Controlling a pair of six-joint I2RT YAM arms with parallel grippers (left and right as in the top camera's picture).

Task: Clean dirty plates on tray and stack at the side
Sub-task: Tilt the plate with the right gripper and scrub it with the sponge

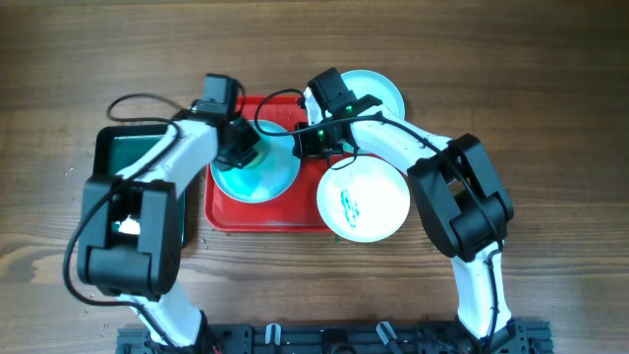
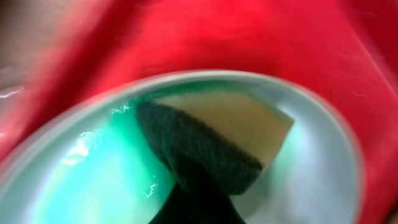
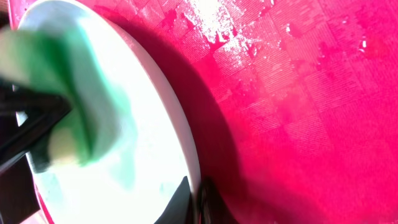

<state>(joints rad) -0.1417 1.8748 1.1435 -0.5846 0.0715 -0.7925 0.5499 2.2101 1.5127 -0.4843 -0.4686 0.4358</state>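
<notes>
A turquoise plate (image 1: 257,175) lies on the red tray (image 1: 267,214). My left gripper (image 1: 242,147) is shut on a sponge with a dark scouring side (image 2: 208,146) and presses it on this plate (image 2: 93,180), which is wet with green. My right gripper (image 1: 313,144) is shut on the plate's right rim (image 3: 186,162), one finger inside and one outside (image 3: 196,200). A second plate (image 1: 364,200) with green smears sits at the tray's right edge. A third plate (image 1: 381,90) lies behind the tray at the right.
A black tray with green liquid (image 1: 123,149) stands left of the red tray, under my left arm. The red tray's floor (image 3: 298,112) shows wet patches. Wooden table (image 1: 550,118) lies all around.
</notes>
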